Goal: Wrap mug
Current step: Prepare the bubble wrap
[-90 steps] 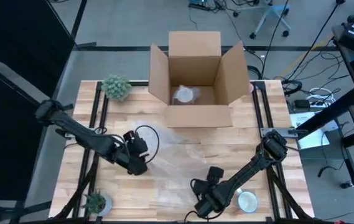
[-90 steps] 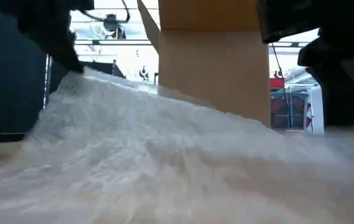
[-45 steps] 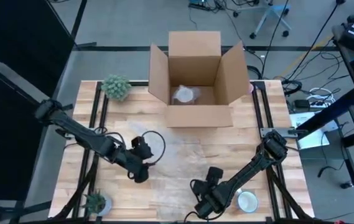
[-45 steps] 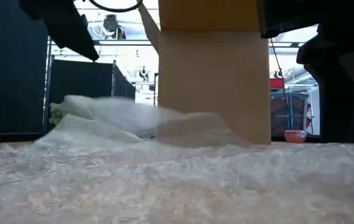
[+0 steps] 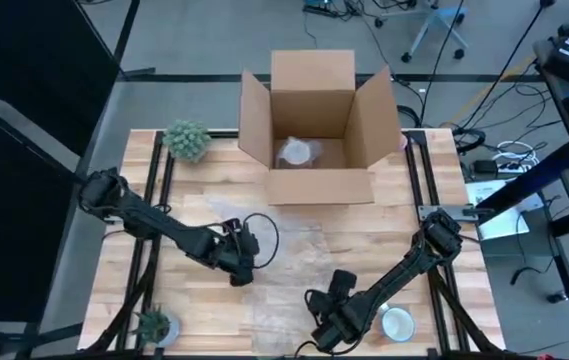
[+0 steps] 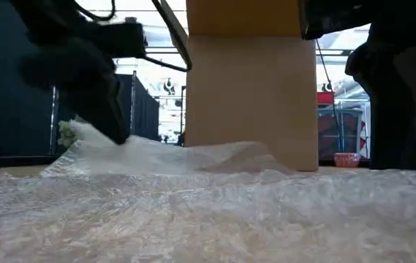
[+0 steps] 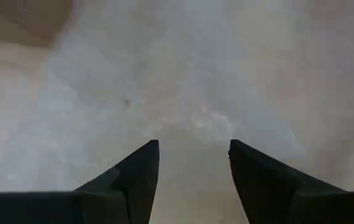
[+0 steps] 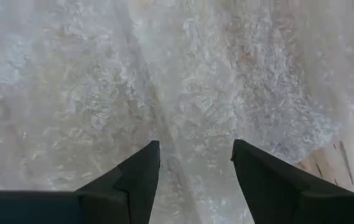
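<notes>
Nearest the front edge of the wooden table, we see the right gripper poised low over the near part of a clear bubble wrap sheet. Its two dark fingers stand wide apart in the right wrist view, with only wrinkled wrap between them and nothing held. Just beside that arm, near the table's front right corner, sits a white mug, upright on bare wood and off the sheet.

A little farther in, the left gripper hangs over the sheet's left edge. Its fingers are also spread wide and empty, with wrap bunched just ahead of them. In the low view the wrap rises in a loose hump beneath this gripper.

A small potted plant stands at the front left corner and a larger one at the back left. Farthest away, an open cardboard box holds a pale wrapped bundle.

We judge the step in hand to be laying out the sheet, with wrapping itself not begun. Next, we expect the mug needs lifting onto the middle of the wrap.
</notes>
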Controlling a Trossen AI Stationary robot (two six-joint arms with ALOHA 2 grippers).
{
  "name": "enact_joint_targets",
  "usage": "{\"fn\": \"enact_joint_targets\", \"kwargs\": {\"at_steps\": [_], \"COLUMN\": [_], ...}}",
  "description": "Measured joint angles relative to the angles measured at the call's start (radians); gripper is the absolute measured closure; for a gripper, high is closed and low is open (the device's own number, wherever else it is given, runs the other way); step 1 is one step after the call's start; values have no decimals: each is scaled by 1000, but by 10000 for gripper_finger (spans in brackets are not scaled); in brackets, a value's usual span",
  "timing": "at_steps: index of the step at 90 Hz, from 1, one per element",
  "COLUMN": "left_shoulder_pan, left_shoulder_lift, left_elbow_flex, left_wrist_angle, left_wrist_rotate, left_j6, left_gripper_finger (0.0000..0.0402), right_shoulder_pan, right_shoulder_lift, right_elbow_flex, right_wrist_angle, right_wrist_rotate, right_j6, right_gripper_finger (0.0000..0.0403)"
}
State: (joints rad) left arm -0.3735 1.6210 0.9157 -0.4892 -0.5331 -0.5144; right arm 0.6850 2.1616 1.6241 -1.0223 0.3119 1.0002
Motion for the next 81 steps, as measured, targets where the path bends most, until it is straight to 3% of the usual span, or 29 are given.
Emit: {"fn": "enact_joint_targets", "kwargs": {"at_steps": [9,14,28,43,61,69,81], "left_shoulder_pan": [45,87,168,165,169,166,148], "left_shoulder_lift": [0,0,-1,-39,-137,-189,-243], "left_elbow_flex": [0,0,0,0,9,9,10], "left_wrist_angle": [-26,-56,-131,-171,-274,-268,-228], "left_wrist_rotate": [-177,-219,-225,-191,-290,-237,26], "left_j6": [-29,-34,-30,-35,-81,-79,-67], "left_gripper_finger": [222,222,222,222,222,222,222], "right_shoulder_pan": [9,19,54,95,116,115,99], "right_shoulder_lift": [0,0,0,0,0,0,-1], "right_elbow_flex": [0,0,0,0,0,0,0], "right_wrist_angle": [23,31,20,-47,-73,-72,-70], "right_wrist_rotate": [1,1,-1,-6,-12,-14,-16], "right_j6": [-2,-1,0,7,18,18,57], "right_gripper_finger": [216,216,216,216,216,216,216]}}
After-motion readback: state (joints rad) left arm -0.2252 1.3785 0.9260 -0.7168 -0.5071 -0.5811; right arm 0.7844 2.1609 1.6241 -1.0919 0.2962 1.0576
